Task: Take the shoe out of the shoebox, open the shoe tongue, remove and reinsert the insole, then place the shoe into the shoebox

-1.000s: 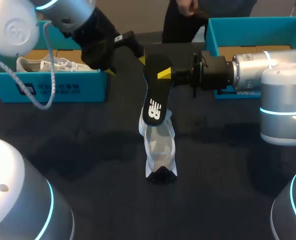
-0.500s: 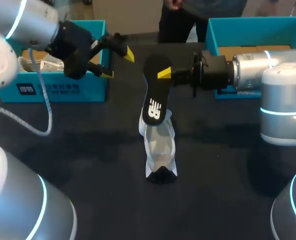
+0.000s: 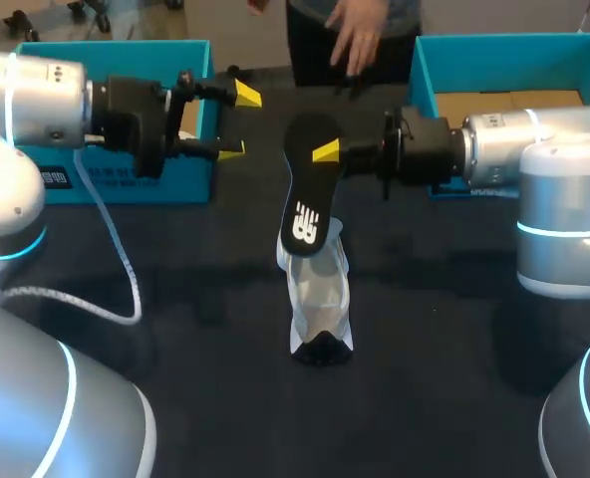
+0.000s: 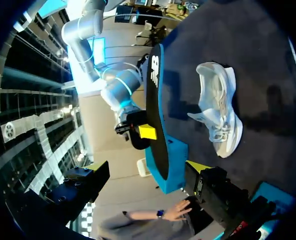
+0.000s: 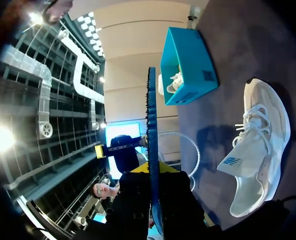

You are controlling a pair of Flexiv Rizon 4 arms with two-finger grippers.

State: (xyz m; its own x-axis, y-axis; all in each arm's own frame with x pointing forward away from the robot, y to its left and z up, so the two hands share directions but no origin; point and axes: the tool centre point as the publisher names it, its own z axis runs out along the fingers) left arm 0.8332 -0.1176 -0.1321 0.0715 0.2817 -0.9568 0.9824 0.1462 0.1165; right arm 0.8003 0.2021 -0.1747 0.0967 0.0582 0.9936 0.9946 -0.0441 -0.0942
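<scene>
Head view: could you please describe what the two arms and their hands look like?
The left arm and right arm are silver-grey cylinders with glowing cyan rings and black wrists. The left hand and right hand are black with yellow fingertips. A white cable loops from the left arm.

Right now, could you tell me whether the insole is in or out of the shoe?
Out: the right gripper holds the insole apart from the shoe.

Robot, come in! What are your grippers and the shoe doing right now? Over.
Left gripper open, empty, by the left shoebox. Right gripper shut on insole, lifted clear of shoe. Shoe out on table. Person's hand at far edge.
</scene>
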